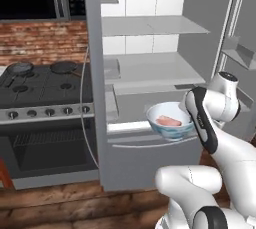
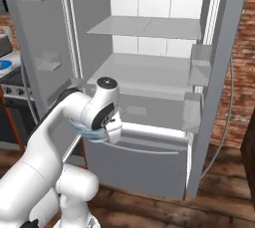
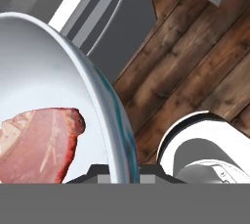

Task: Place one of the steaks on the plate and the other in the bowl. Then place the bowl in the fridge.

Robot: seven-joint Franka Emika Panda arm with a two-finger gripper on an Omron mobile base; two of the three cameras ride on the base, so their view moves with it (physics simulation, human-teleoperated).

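A white robot arm with dark joints holds a wide round bowl point(image 1: 170, 121), white inside and pale blue-grey outside, at centre right of the left base view, in front of the open tall grey metallic fridge point(image 1: 150, 68) with its white shelved interior. The two-finger gripper point(image 3: 119, 168) is clamped on the bowl's rim, which runs between the jaws at the bottom centre of the hand view. A pale pink slab of raw steak point(image 1: 168, 121) lies inside the bowl, seen large at the lower left of the hand view. The bowl hangs just above the front edge of the fridge's grey bottom drawer point(image 1: 145, 158), not resting on any shelf. In the right base view the bowl's rim peeps out beneath the arm's wrist at centre left, with the flat bright blue plate point(image 2: 4, 64) on the counter at the far left edge. A black stove point(image 1: 45, 90) carrying two black frying pans point(image 1: 20, 68) fills the left of the left base view, before a red brick wall point(image 1: 42, 40). Brown wooden floorboards point(image 3: 195, 56) cross the hand view's right side.
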